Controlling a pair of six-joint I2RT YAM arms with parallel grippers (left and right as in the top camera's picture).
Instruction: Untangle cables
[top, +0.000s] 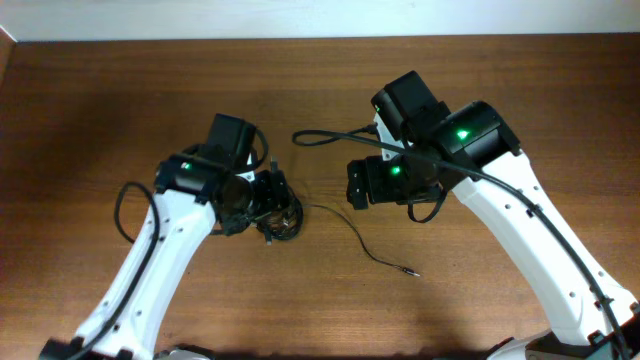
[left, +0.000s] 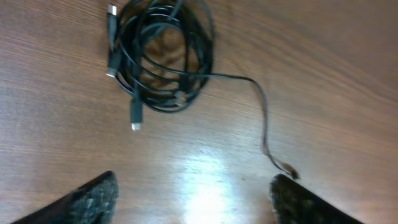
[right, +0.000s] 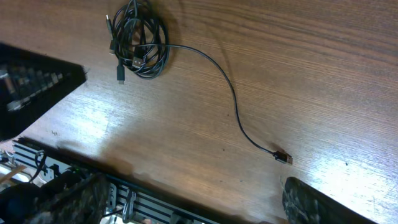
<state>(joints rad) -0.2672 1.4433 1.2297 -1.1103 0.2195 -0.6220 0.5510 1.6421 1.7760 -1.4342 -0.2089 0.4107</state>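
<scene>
At the lower edge of the left wrist view, two dark textured fingers (left: 93, 200) stand wide apart with only bare tabletop between them: the left jaws are open and grip nothing. The frame cuts off both fingers. Beyond them, on the brown wood-grain table (left: 323, 74), lies the coiled bundle of thin black cables (left: 163, 59), well apart from the fingers. Small plug ends hang from the left side of the coil. One loose black strand (left: 261, 118) leaves the coil on the right and ends just beside the right-hand finger; contact cannot be determined.

At the bottom corners of the right wrist view, the right jaws are likewise open and empty, their fingers (right: 311, 204) cropped. A blurred black rail (right: 143, 205) runs along the table edge between them. This view shows the strand's full run to its small metal-tipped plug (right: 283, 157). The coil lies at the far end. A ribbed black body (right: 31, 87) intrudes at the left border.

Only the overhead view shows both white arms (top: 150, 260). There the left jaws hang over the coil and hide part of it. A thick black arm lead (top: 325, 136) arcs beside the right arm.
</scene>
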